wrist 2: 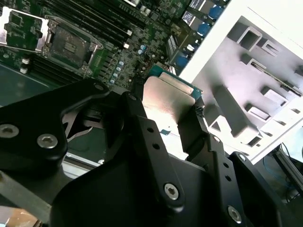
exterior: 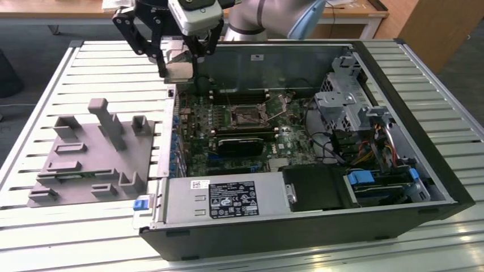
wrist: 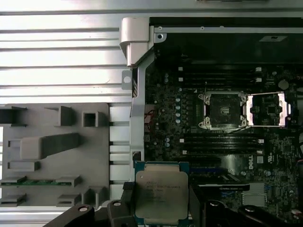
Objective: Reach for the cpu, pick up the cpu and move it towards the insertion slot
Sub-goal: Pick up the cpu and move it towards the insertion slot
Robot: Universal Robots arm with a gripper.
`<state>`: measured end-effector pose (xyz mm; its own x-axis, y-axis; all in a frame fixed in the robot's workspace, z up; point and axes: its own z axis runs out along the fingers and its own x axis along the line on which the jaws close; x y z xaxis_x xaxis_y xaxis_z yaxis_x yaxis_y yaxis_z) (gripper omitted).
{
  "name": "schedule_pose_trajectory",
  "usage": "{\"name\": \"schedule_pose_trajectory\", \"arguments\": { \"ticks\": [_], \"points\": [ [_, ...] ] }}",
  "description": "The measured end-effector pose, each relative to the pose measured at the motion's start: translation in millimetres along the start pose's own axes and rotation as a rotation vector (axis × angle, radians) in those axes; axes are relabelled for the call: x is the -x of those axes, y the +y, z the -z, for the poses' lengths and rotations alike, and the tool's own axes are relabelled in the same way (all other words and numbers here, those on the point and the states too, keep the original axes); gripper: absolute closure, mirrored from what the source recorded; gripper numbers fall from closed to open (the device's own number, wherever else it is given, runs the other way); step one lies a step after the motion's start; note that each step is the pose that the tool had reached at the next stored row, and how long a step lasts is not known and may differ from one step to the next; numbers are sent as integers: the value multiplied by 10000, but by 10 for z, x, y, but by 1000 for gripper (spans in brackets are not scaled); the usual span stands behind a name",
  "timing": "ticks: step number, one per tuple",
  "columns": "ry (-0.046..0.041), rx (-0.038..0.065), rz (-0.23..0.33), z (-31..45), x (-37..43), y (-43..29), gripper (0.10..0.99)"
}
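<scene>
Silvery cpu [wrist: 162, 196] is sitting clamped between the gripper's [exterior: 180, 67] 2 fingers [wrist 2: 196, 127], hanging above the case's [exterior: 423, 136] edge, well apart from the open slot [wrist: 225, 111].

A pale slatted table [exterior: 90, 62] fills the foreground, brightly lit; behind it lies dark floor [exterior: 30, 39]; a wooden desk [exterior: 355, 8] and wooden cabinet [exterior: 438, 28] stand beyond.
</scene>
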<state>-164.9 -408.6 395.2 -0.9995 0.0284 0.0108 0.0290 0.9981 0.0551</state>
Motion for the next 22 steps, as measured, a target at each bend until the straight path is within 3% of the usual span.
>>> {"name": "schedule_pose_trajectory", "arguments": {
  "ticks": [15, 22],
  "points": [
    [1, 0, -5, -1, 292, 8, 545],
    [2, 1, -5, -12, 502, 15, 545]
  ]
}}
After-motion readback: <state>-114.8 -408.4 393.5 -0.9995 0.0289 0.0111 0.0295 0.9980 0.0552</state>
